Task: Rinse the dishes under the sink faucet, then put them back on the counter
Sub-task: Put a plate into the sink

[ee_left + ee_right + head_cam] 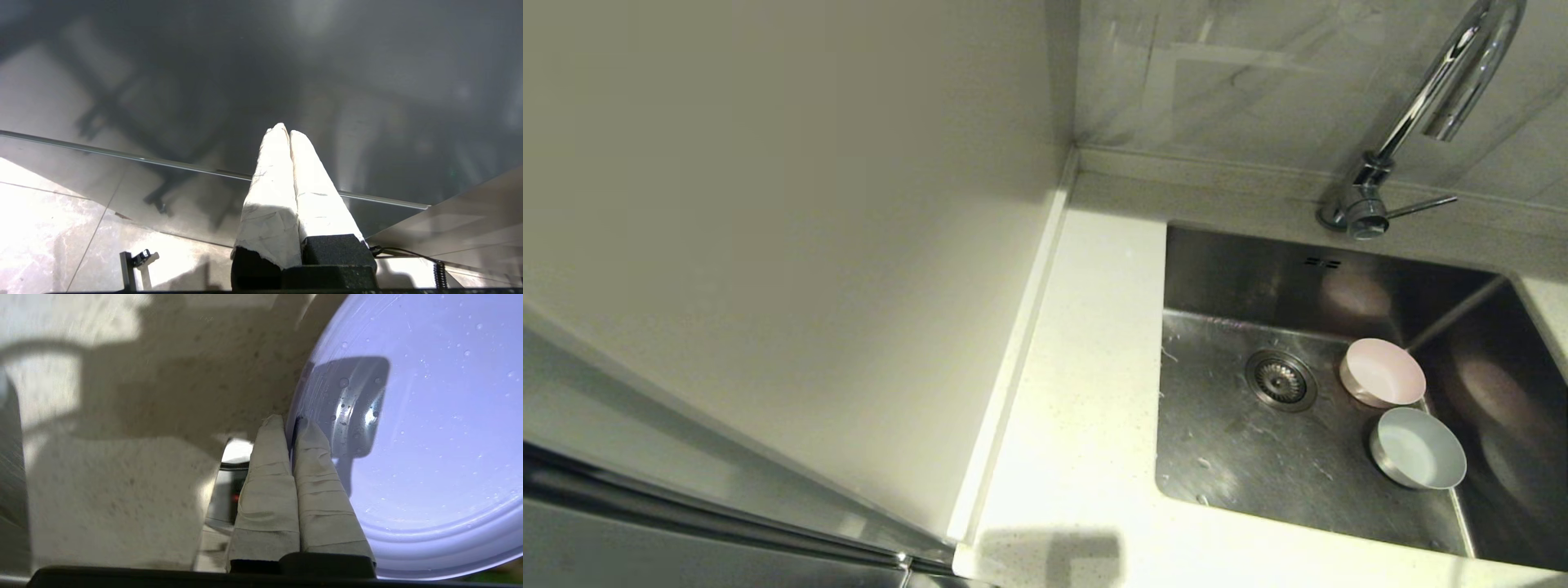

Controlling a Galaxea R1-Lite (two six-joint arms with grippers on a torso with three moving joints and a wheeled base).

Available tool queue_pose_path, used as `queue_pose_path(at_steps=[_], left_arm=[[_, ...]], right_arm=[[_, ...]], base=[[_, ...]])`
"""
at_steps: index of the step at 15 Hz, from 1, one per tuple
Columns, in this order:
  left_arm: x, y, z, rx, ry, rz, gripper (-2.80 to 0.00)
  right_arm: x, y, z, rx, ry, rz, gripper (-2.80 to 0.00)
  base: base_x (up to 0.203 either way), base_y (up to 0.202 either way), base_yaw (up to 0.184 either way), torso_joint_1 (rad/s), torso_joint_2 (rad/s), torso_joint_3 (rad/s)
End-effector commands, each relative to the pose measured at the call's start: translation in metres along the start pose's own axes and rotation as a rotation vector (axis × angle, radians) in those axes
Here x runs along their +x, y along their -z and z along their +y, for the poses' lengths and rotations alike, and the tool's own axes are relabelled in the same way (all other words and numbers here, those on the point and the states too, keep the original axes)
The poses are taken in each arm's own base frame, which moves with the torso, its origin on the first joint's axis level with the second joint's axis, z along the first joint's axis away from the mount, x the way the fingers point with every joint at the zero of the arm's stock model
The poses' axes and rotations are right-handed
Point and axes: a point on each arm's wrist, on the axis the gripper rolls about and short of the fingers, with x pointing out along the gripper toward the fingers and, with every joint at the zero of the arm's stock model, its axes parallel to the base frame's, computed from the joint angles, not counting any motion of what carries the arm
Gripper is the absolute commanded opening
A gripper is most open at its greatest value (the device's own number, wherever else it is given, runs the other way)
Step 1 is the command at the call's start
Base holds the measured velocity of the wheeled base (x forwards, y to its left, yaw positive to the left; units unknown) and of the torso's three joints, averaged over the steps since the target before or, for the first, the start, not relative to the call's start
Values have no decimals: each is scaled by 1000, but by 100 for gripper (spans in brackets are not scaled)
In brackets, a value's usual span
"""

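A small pale pink bowl [1382,373] and a small pale blue-grey bowl [1419,447] sit side by side on the floor of the steel sink [1225,457], right of the drain strainer [1281,380]. The chrome faucet [1437,90] arches over the sink's back edge, its thin lever [1421,206] pointing right. Neither arm shows in the head view. In the right wrist view my right gripper [291,424] is shut on the rim of the wet lilac plate [429,437], above the speckled white counter [143,416]. My left gripper [286,132] is shut on nothing and parked away from the sink.
White counter [1086,367] runs along the sink's left side, bounded on the left by a raised lip and a beige wall panel [792,245]. A marbled backsplash [1241,73] stands behind the faucet. Below the left gripper lie floor tiles [49,228] and a dark glossy panel.
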Motion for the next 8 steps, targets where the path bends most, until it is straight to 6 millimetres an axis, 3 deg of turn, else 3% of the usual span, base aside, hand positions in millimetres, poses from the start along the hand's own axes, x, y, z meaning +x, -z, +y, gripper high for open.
queue_pose_path(at_steps=[1, 4, 8], left_arm=[[0, 1, 0, -1, 0, 2, -280], [0, 1, 0, -1, 0, 2, -280], [0, 1, 0, -1, 0, 2, -280]], right_arm=[[-5, 5, 7, -102, -25, -22, -280], [-15, 12, 22, -338, -112, -72, -280], [-22, 24, 43, -529, -172, -98, -280]], base=[[0, 0, 0, 0, 0, 0], [0, 0, 0, 0, 0, 0], [0, 0, 0, 0, 0, 0]])
